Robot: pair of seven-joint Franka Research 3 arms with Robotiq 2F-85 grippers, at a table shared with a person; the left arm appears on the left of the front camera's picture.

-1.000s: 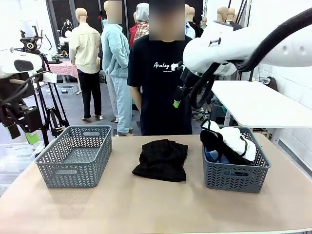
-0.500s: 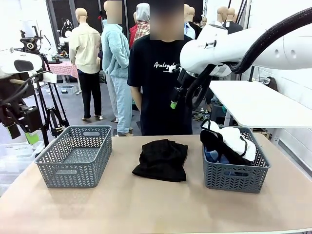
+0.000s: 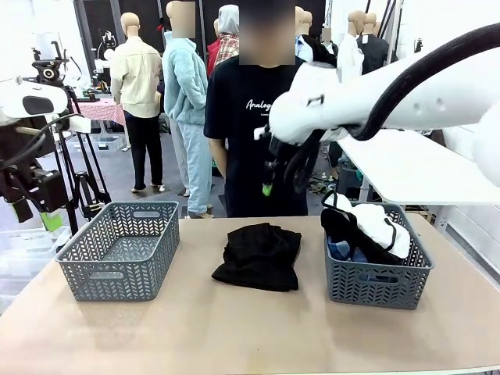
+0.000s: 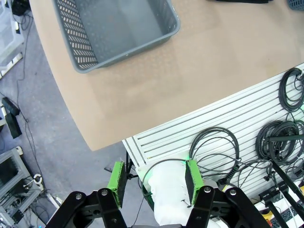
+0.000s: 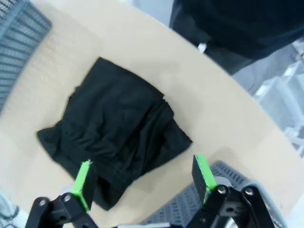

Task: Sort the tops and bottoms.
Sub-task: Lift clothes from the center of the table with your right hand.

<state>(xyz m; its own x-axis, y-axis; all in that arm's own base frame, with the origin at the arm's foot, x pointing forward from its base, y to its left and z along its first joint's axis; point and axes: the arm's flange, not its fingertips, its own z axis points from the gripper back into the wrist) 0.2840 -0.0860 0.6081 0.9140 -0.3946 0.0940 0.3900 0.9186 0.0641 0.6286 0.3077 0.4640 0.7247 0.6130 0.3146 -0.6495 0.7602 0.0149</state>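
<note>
Above black piece [image 5: 114, 137], right tool [image 5: 143, 183] wide, empty

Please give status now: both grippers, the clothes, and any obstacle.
Right gripper open, above black garment on table. Left gripper open, off the table edge. Other clothes in right basket; left basket empty. Nothing in the way.
</note>
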